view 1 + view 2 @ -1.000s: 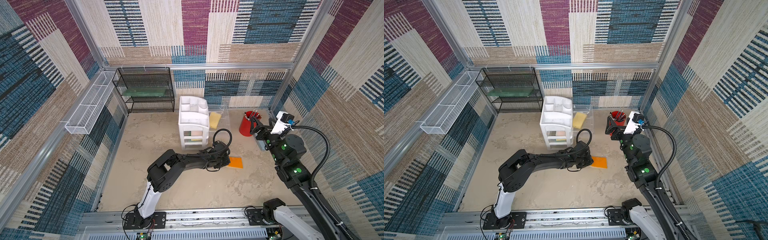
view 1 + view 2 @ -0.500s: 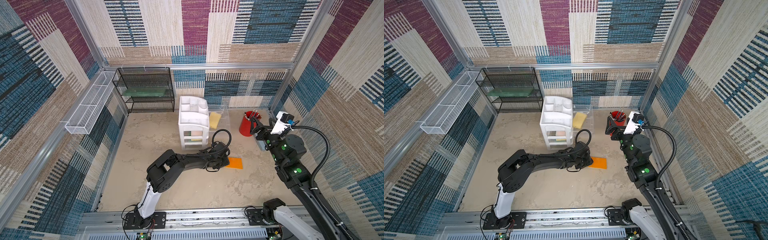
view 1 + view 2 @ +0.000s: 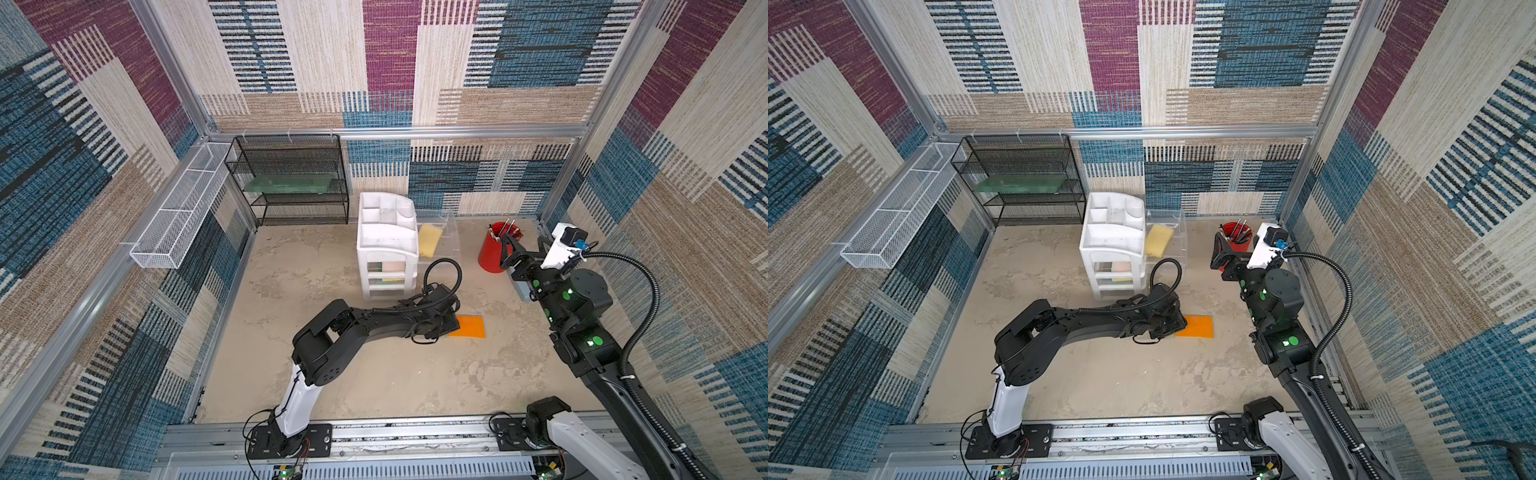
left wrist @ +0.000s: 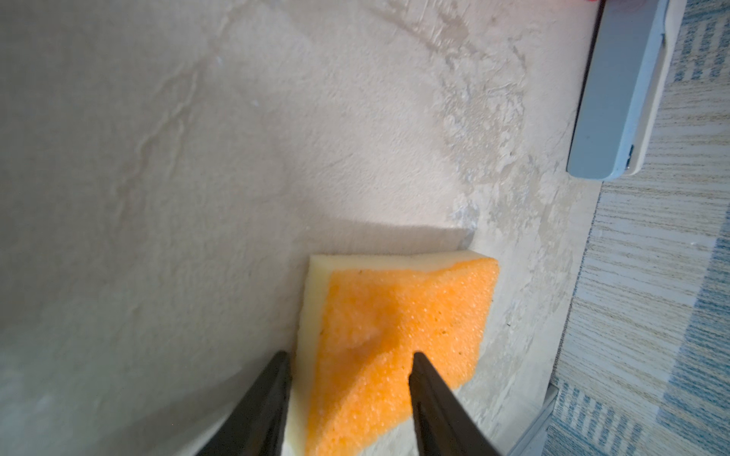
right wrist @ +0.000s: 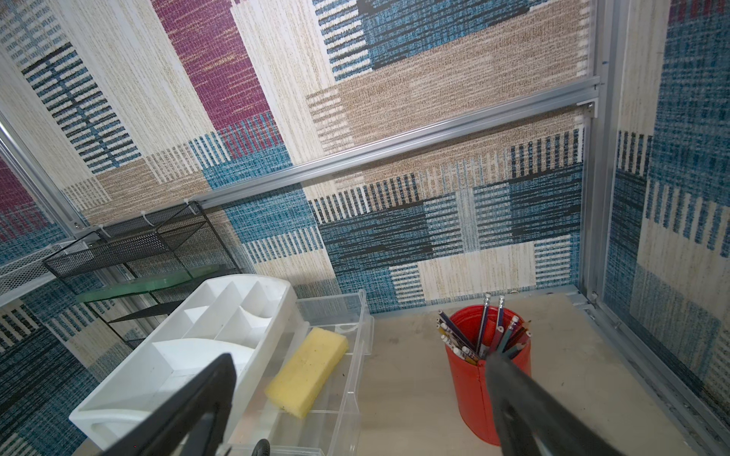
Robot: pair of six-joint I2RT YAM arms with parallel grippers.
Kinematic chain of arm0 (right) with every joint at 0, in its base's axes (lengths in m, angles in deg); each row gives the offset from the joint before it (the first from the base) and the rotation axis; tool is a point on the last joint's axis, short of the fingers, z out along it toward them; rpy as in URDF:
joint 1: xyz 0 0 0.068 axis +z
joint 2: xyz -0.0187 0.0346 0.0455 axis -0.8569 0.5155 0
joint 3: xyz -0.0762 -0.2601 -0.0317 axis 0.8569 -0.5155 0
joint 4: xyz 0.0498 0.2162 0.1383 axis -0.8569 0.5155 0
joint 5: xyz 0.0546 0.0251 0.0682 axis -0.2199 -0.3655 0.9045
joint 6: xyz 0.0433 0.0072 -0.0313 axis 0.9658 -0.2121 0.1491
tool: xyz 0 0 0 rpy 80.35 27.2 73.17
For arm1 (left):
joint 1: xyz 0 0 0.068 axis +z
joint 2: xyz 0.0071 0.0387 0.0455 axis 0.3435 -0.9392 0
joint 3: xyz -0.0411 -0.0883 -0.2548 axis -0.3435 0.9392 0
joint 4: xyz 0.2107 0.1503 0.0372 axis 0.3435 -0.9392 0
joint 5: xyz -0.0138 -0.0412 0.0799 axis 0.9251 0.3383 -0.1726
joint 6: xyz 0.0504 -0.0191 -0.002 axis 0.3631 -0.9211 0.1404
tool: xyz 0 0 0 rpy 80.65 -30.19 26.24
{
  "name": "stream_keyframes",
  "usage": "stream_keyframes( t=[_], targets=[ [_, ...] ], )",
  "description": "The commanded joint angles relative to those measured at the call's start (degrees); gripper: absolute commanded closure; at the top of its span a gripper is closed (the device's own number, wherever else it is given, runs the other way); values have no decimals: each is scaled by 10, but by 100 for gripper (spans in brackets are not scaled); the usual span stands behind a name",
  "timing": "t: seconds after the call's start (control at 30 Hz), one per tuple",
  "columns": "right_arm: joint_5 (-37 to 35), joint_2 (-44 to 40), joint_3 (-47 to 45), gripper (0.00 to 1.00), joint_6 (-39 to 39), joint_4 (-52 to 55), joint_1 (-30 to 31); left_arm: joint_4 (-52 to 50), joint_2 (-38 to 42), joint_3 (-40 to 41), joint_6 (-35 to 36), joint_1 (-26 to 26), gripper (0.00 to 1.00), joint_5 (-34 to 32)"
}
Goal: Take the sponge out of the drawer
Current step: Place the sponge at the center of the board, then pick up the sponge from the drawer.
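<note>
Now at the release step: orange sponge (image 3: 468,327) lies flat on the table (image 3: 374,374), out in front of the drawer tower (image 3: 386,253) and clear of it. Judged from this, the removal itself looks done, and what is left is letting go and backing off.

Left gripper (image 4: 349,365): jaws partly apart in the left wrist view, straddling the near end of the sponge (image 4: 395,335). One finger (image 4: 434,395) lies over the orange face, the other sits beside the pale foam edge. Whether either finger presses on the foam, cannot tell; the sponge appears to rest on the table by itself, so it does not look gripped. In both top views the gripper body hides the near end of the sponge (image 3: 1196,327).

Right gripper (image 5: 355,395): jaws wide apart, holding nothing, hovering well off to the side near the red pencil cup (image 5: 488,379).

Note: a second, yellow sponge (image 5: 306,373) sits in a clear drawer pulled out of the tower's side. It is inside a drawer.

Next move, as judged: spread the left jaws a little wider so no finger drags the foam, then lift or pull straight back. Risk: the soft foam catches on a fingertip and shifts with the retreat.
</note>
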Motion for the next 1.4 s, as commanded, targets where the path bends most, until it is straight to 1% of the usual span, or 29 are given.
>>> stream_keyframes(
  t=[0.0, 0.03, 0.07, 0.1, 0.2, 0.27, 0.3, 0.37, 0.47, 0.53, 0.6, 0.67, 0.73, 0.77, 0.83, 0.93, 1.0, 1.07, 1.2, 1.3, 1.37],
  targets=[
    [-9, -1, -2, 1, -4, -12, 0, -5, 15, 3, 9, -1, 46, -19],
    [-9, 0, -1, 1, -4, -12, 0, -6, 20, 5, 14, -1, 44, -26],
    [-10, 0, -1, 1, -4, -12, 0, -12, 28, 6, 18, -2, 37, -34],
    [-10, 1, -1, 1, -6, -11, 0, -19, 34, 5, 23, -3, 34, -42],
    [-12, 4, 0, 1, -7, -10, -1, -26, 57, 9, 37, -3, 33, -50],
    [-18, 4, -3, 1, -9, -9, -1, -38, 83, 14, 57, -3, 25, -62],
    [-23, 5, -4, 1, -11, -9, -1, -43, 100, 16, 75, -4, 25, -69],
    [-26, 9, -2, 1, -12, -8, -2, -54, 144, 21, 121, -4, 25, -80],
    [-15, 23, 0, 1, -14, -10, -5, -56, 225, 29, 215, -4, 26, -87],
    [8, 40, 3, 1, -18, -14, -8, -62, 277, 26, 289, -4, 26, -96],
    [45, 69, 12, 1, -27, -17, -8, -106, 313, 0, 354, 0, 24, -129],
    [90, 116, 64, 0, -28, 17, -8, -156, 334, -39, 414, 10, 22, -177],
    [139, 163, 122, 0, -31, 59, -6, -171, 345, -59, 457, 34, 22, -184],
    [154, 189, 150, 1, -31, 78, -3, -169, 350, -65, 471, 51, 21, -170],
    [161, 232, 191, 1, -33, 103, 2, -161, 358, -68, 482, 93, 21, -136],
    [175, 296, 236, 2, -63, 123, 10, -125, 372, -52, 496, 164, 21, -51],
    [207, 350, 283, 2, -98, 151, 15, -87, 384, -31, 512, 201, 21, 4],
    [232, 423, 372, 6, -143, 217, 21, -48, 397, -6, 529, 228, 21, 36],
    [239, 574, 572, 10, -196, 348, 20, -9, 417, 26, 538, 266, 21, 89],
    [239, 671, 701, 13, -229, 432, 20, 5, 434, 53, 541, 287, 21, 100],
    [232, 729, 771, 13, -244, 480, 20, 13, 450, 73, 539, 300, 21, 100]
  ],
)
